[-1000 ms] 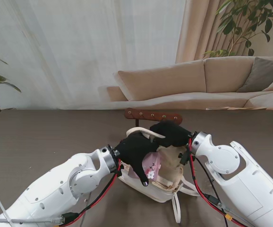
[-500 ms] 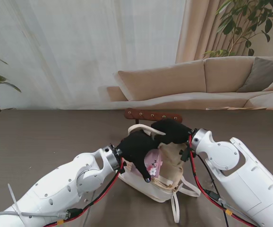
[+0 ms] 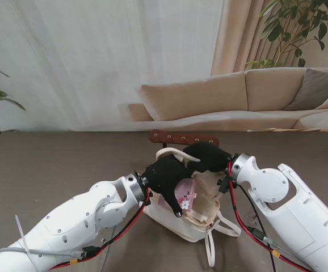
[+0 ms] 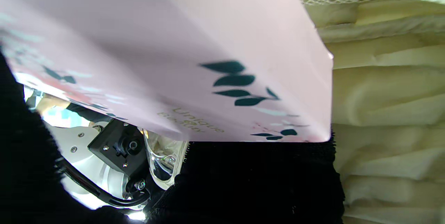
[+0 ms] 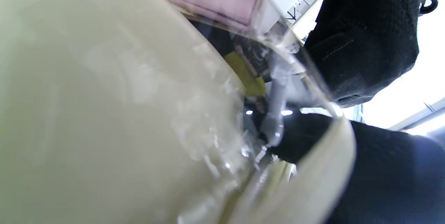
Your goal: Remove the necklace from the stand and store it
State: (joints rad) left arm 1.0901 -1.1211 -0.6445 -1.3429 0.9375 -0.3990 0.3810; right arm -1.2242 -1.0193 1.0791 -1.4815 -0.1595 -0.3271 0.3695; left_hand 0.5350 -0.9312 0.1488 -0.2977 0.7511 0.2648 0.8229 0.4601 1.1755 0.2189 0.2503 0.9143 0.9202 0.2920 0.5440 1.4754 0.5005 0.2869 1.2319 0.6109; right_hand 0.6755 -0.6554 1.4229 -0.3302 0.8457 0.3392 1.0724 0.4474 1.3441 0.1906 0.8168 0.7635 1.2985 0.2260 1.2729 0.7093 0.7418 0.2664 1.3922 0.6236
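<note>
The wooden necklace stand (image 3: 184,137) sits just beyond a cream tote bag (image 3: 201,218); I cannot make out a necklace on it. My black-gloved left hand (image 3: 165,174) is partly open around a pink flower-printed pouch (image 3: 184,198) at the bag's mouth. The left wrist view shows that pouch (image 4: 208,60) close up, with clear plastic at its edge, against the bag's cream folds (image 4: 382,95). At the bag's far rim my right hand (image 3: 209,157) is closed on the cream fabric beside a looped handle (image 3: 172,153). Bag cloth (image 5: 104,112) fills the right wrist view.
A beige sofa (image 3: 249,96) and a curtain stand behind the brown table (image 3: 50,164). Loose bag straps (image 3: 212,249) trail toward me between my arms. Potted plants stand at the far left and far right.
My left hand has edged a little to the right and farther away with the pink pouch. The right hand and the bag's handle have shifted slightly the same way.
</note>
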